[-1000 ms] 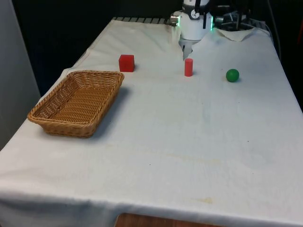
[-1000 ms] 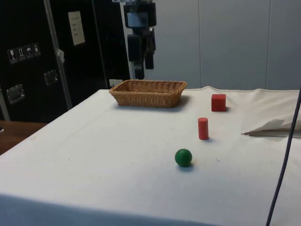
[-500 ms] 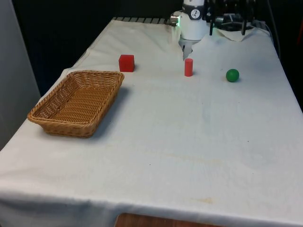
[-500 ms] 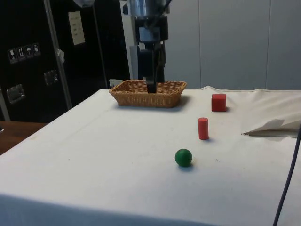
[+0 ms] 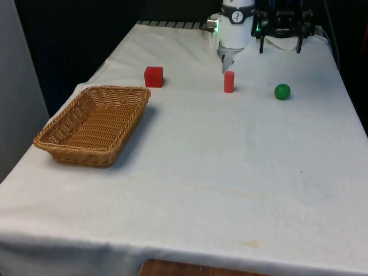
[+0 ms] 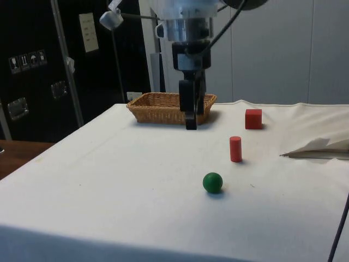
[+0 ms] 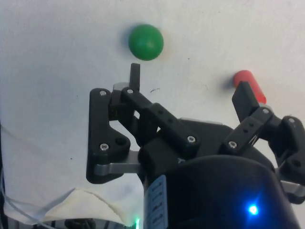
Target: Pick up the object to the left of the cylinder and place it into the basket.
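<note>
Front view, nearest first: bare cloth (image 5: 230, 190) fills the foreground. Next comes the basket (image 5: 54, 144), an oblong wicker tray near the front view's left edge, its long side angled toward the far end. Beyond it three things lie in a rough row across the table. The cube (image 5: 153, 76), red, sits just past the basket's far corner, apart from it. The cylinder (image 5: 229, 81), also red, stands upright near the middle. The ball (image 5: 282, 91), green, rests toward the front view's right. All three are well apart from one another. The cube is the thing on the cylinder's left in this view and lies flat on the cloth, untouched. Farthest back, the gripper (image 5: 280, 47) hangs above the cloth behind the ball, fingers pointing down.

Side view: ball (image 6: 212, 182) nearest, then cylinder (image 6: 235, 149), then cube (image 6: 253, 118), with the basket (image 6: 143, 108) at the far edge. The gripper (image 6: 191, 112) hangs clear of the cloth.

Wrist view: the gripper (image 7: 189, 90) has its fingers (image 7: 135, 76) spread wide and holds nothing. Ball (image 7: 146, 42) and cylinder (image 7: 250, 84) lie on the cloth below it.
</note>
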Robot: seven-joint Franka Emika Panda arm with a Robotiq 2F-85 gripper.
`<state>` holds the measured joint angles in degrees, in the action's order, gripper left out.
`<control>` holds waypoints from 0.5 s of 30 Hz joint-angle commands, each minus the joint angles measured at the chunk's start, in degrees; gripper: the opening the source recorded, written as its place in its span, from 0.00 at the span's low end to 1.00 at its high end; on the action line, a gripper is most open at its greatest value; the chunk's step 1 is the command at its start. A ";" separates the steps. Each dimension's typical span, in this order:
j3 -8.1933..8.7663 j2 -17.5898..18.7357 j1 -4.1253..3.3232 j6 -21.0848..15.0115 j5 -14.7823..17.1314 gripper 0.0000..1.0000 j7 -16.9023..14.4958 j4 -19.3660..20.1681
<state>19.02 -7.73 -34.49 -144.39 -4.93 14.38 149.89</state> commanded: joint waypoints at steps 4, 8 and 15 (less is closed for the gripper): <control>-0.46 0.63 0.06 -2.52 -0.52 1.00 1.15 1.20; -0.74 1.83 0.11 -5.73 -0.40 1.00 1.43 2.81; -0.97 3.72 0.06 -10.26 -0.46 1.00 1.66 4.64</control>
<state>18.11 -4.18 -34.49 -153.55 -4.87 15.30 154.24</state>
